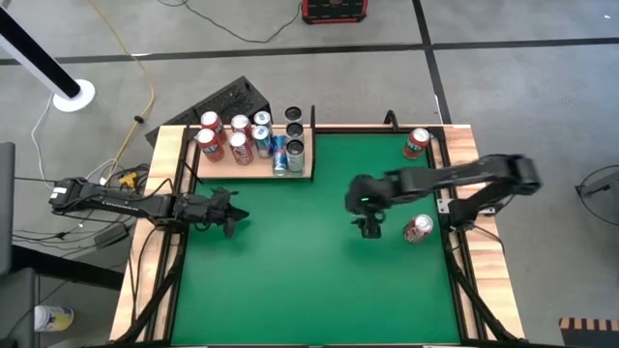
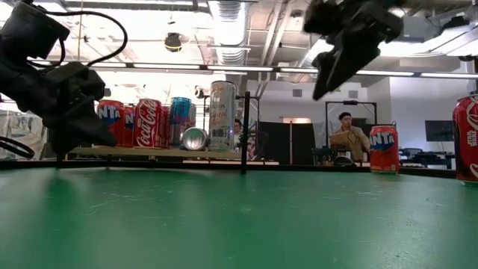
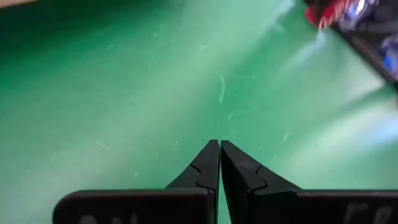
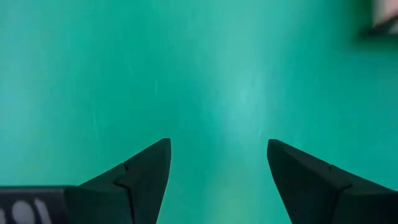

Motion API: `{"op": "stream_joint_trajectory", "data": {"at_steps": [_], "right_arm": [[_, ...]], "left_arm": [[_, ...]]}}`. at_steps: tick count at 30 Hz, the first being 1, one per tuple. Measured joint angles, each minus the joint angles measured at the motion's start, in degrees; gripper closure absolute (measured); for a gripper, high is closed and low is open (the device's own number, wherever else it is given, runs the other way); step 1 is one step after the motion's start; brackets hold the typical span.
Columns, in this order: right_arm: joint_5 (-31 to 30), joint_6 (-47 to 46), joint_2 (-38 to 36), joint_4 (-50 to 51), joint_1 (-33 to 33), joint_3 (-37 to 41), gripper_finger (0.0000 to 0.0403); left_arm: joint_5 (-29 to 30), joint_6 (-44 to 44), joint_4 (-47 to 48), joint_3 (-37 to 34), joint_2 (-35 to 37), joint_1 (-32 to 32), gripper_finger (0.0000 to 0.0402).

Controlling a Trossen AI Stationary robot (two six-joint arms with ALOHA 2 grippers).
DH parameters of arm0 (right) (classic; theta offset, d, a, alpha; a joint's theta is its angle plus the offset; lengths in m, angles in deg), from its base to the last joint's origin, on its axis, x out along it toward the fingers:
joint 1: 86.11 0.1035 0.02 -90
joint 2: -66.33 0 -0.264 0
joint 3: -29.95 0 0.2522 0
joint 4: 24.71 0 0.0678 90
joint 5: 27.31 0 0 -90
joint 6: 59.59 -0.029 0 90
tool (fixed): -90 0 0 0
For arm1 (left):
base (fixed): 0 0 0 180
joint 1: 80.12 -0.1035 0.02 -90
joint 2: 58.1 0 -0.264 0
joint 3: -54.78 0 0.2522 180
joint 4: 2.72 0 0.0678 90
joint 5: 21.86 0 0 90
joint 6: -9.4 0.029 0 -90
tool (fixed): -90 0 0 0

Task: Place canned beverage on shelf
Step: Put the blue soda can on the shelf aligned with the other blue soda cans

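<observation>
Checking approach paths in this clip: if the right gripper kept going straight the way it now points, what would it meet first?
Likely only the bare green tabletop: the open right gripper points down at empty felt, with no can between its fingers.

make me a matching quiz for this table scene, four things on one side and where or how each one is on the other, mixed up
Things:
1. left pincer
2. right pincer
3. shelf
4. red can by the right arm

States or places:
A. holds a cluster of cans at the table's far left corner
B. open and empty over bare green felt
C. shut, over the table's left side
D. lying on the felt near the right edge

Pairs: 1-C, 2-B, 3-A, 4-D
</observation>
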Motion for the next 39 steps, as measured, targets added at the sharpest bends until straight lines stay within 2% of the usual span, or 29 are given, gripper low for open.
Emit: {"op": "stream_joint_trajectory", "data": {"at_steps": [6,9,11,19,21,23,26,28,31,35,39], "right_arm": [[0.1,10.7,-15.4,-29.5,-2.6,17.8,0.0112],[0.3,16.0,-19.0,-37.8,-3.5,23.8,0.0112],[0.2,15.1,-20.1,-42.0,-4.4,25.8,0.0112],[0.1,1.9,-20.2,-40.5,-6.1,26.4,0.0112],[0.1,1.2,-19.4,-38.6,-5.8,26.4,0.0112],[0.1,1.9,-18.2,-38.1,-5.2,26.4,0.0112],[-0.1,3.5,-16.2,-39.7,-4.4,26.4,0.0112],[-1.7,4.4,-14.8,-41.3,-4.3,26.4,0.0112],[-5.5,7.6,-13.9,-41.9,-4.5,26.4,0.0112],[-9.5,12.6,-13.9,-42.0,-5.6,26.3,0.0112],[-10.5,14.7,-14.3,-42.0,-6.8,25.1,0.0112]], "left_arm": [[1.5,-7.6,-3.0,0.0,0.0,0.0,0.0402],[4.6,-10.9,-5.2,0.0,0.0,0.0,0.0402],[7.5,-13.5,-7.0,0.0,0.0,0.0,0.0402],[18.4,-16.3,-8.0,0.0,0.0,0.0,0.0402],[20.1,-11.4,-8.4,0.0,0.0,-0.1,0.0402],[24.2,-6.0,-10.1,0.0,0.0,-0.5,0.0402],[28.4,-3.4,-13.6,0.0,0.0,-1.4,0.0402],[28.6,-1.3,-17.0,0.0,0.0,-2.2,0.0402],[23.5,3.3,-21.4,0.6,0.0,-3.7,0.0402],[24.0,6.0,-21.8,3.8,-0.9,-4.4,0.0402],[22.0,12.3,-21.0,10.0,-6.1,-4.5,0.0402]]}}
